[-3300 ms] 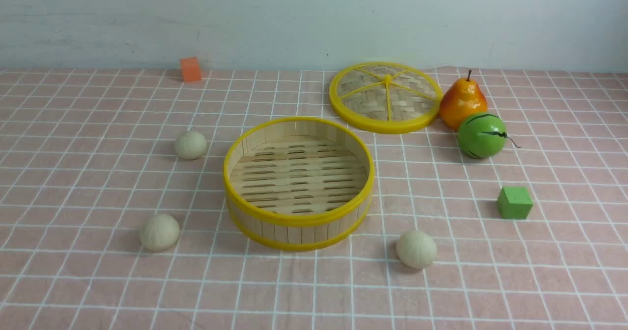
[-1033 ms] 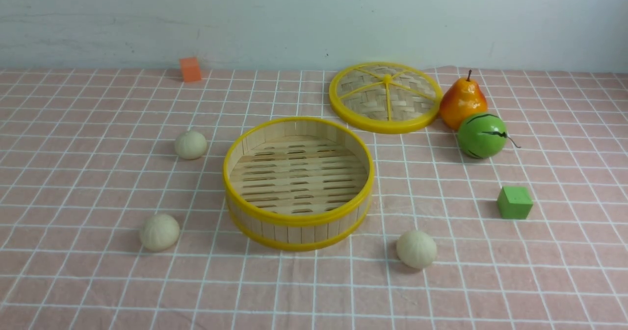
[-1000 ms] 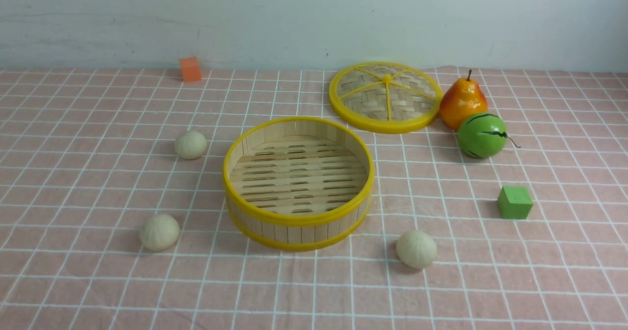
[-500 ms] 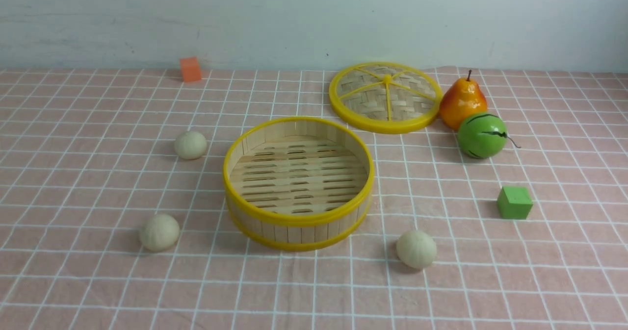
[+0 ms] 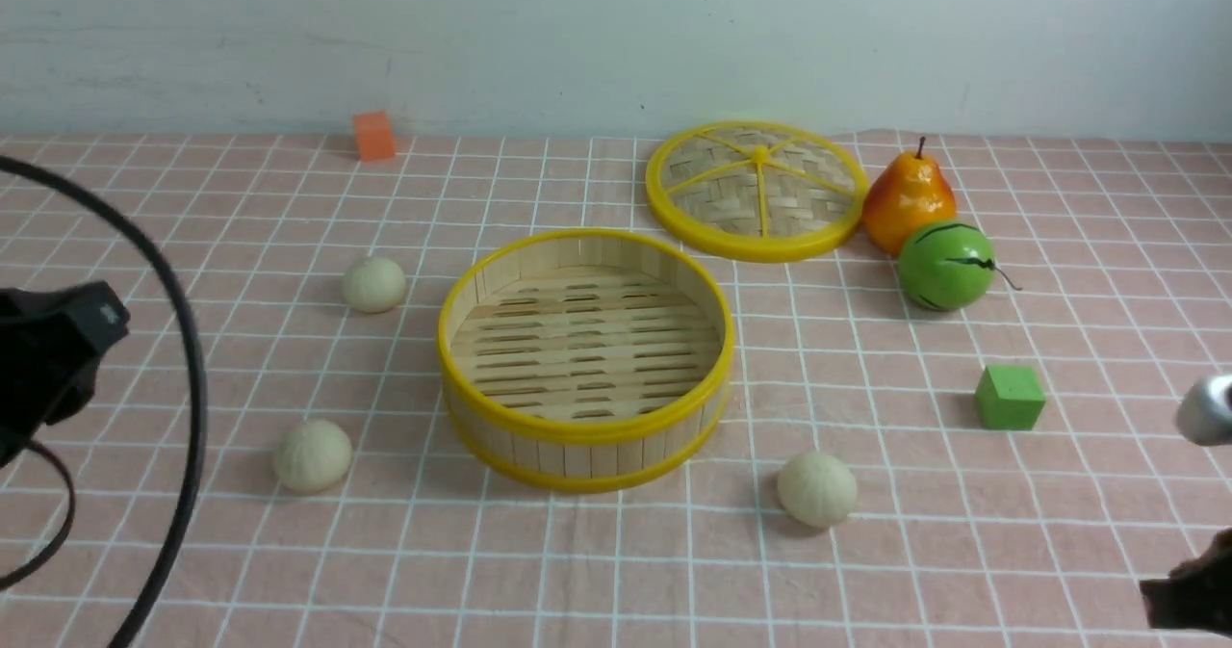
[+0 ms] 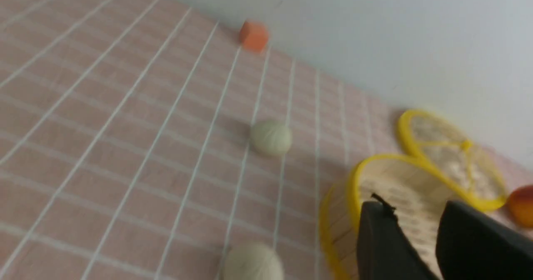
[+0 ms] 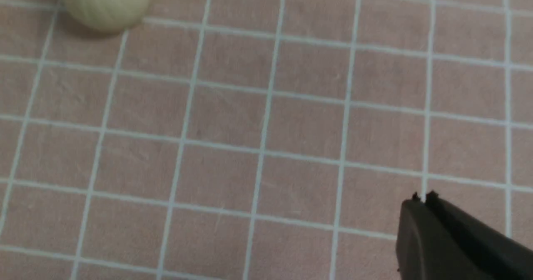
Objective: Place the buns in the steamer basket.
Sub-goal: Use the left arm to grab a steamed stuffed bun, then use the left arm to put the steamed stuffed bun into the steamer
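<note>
The steamer basket [image 5: 577, 431] stands empty mid-table. Three cream buns lie on the cloth around it: one far left [image 5: 374, 284], one near left [image 5: 313, 455], one near right [image 5: 816, 488]. My left arm [image 5: 48, 349] shows at the left edge. In the left wrist view my left gripper [image 6: 412, 207] is open and empty, with the basket's rim [image 6: 354, 188] behind it and two buns [image 6: 271, 137] [image 6: 252, 263] off to the side. My right gripper [image 7: 422, 197] is shut and empty above bare cloth, well apart from a bun [image 7: 106, 1].
The woven yellow-rimmed lid [image 5: 757, 191] lies at the back right, next to a pear [image 5: 907, 200] and a green striped fruit [image 5: 945, 266]. A green cube [image 5: 1009, 398] sits right of the basket, an orange cube [image 5: 373, 136] by the back wall. My right arm [image 5: 1203, 412] shows at the right edge.
Both arms have come into the front view, the left at the left edge, the right at the right edge. The buns, basket and other things have not moved.
</note>
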Controlling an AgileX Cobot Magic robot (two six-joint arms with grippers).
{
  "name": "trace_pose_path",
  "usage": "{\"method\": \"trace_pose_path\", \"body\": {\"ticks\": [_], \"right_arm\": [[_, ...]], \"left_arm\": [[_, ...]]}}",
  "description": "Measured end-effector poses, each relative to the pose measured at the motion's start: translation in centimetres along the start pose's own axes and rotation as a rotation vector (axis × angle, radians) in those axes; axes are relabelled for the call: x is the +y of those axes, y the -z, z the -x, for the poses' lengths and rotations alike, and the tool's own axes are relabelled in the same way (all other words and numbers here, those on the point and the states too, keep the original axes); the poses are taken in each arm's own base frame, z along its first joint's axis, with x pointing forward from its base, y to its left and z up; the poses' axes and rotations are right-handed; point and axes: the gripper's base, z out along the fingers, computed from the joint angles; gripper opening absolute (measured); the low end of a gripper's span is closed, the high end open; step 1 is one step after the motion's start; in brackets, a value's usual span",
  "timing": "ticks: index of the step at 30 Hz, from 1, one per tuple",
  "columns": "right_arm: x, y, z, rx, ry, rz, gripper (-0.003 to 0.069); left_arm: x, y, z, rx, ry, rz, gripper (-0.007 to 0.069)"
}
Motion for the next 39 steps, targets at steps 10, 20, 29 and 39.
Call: {"method": "trace_pose_path", "body": {"ticks": [10,20,29,39], "right_arm": [[2.5,-0.6,2.6,0.012,0.11,0.259,-0.0002],[3.0,-0.5,2.3,0.031,0.206,0.326,-0.0002],[3.1,-0.4,2.3,0.029,0.201,0.331,-0.0002],[3.2,-0.4,2.7,-0.003,0.165,0.341,-0.0001]], "left_arm": [[-2.6,-7.7,2.0,0.642,-0.188,0.27,-0.0014],[-2.0,-17.6,-0.1,0.828,-0.263,0.339,0.0239],[-0.4,-20.8,-3.0,0.903,-0.328,0.338,0.0291],[-6.7,-20.8,-0.9,0.838,-0.395,0.182,-0.0012]]}}
